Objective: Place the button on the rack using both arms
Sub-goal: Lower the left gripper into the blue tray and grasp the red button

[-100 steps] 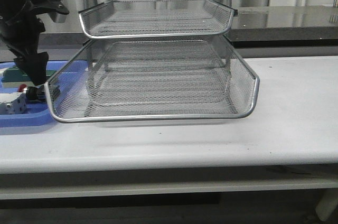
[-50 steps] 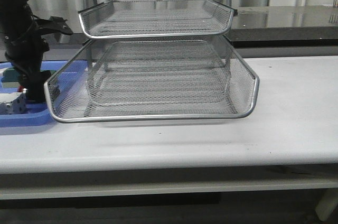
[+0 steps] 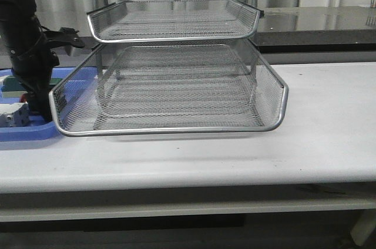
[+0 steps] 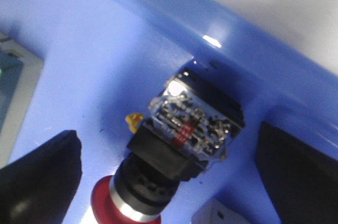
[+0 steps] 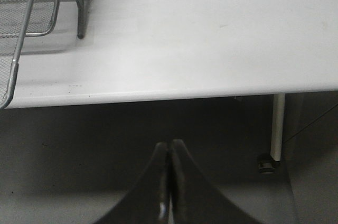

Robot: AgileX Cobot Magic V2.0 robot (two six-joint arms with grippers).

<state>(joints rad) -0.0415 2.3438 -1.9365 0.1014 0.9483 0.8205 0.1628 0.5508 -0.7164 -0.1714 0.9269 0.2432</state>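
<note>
On the blue tray, the button lies between the left pincer's spread fingers, untouched.

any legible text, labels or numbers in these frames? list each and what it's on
None can be read.
Push-button switch: a small red patch with pale marks on its clear rear block, too blurred to read.
Wire-mesh rack, blue tray, white table: no lettering visible.
Left end effector, open around the switch, and right end effector, shut: no markings visible.
</note>
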